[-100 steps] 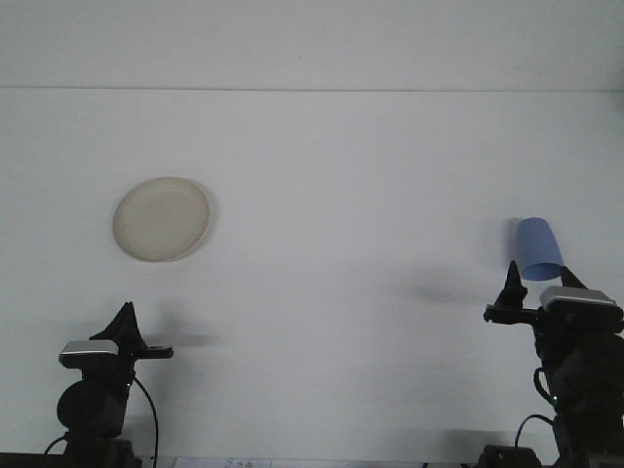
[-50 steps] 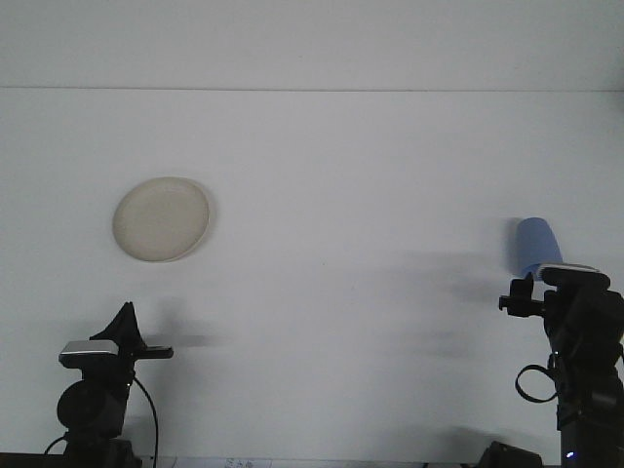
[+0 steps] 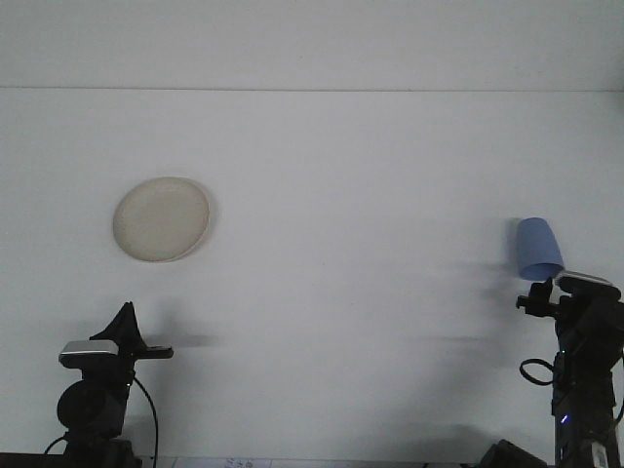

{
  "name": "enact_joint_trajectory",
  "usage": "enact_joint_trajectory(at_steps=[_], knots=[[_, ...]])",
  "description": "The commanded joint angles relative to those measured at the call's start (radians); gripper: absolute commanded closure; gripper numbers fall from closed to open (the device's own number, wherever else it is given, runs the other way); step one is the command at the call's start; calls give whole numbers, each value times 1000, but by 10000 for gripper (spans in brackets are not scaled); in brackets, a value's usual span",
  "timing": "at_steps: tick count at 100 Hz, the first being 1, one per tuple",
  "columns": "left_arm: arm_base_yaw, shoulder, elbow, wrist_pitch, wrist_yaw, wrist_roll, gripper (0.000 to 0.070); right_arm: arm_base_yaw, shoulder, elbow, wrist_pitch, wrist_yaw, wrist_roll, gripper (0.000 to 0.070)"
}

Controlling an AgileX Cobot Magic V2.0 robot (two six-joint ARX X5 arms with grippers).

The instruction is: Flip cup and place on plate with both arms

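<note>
Sitting just beyond right pincer (image 3: 546,292), blue cup (image 3: 538,248)

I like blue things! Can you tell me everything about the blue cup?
The blue cup is small, plain and looks like smooth plastic. It lies on its side on the white table at the right side, narrow end away and wide end toward the right gripper. The right gripper is just below it in the picture; nothing visibly holds it. The plate is far off to the left.

One plate (image 3: 162,218), one cup (image 3: 538,249), two hands
</note>
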Motion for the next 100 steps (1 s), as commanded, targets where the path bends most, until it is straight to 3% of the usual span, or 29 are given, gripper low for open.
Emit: enact_joint_trajectory(at_steps=[1,53,69,89,100], knots=[[0,-2,-19,11,-4,-7,684,-10,60,7,45,-10,-19,223],[0,-2,-19,11,-4,-7,684,-15,476,48,491,-34,-71,233],[0,-2,-19,11,-4,-7,684,-14,569,117,494,-55,-71,358],[0,-2,-19,11,-4,-7,684,-13,583,141,528,-57,-66,665],[0,-2,-19,11,-4,-7,684,-13,578,143,532,-58,-56,697]])
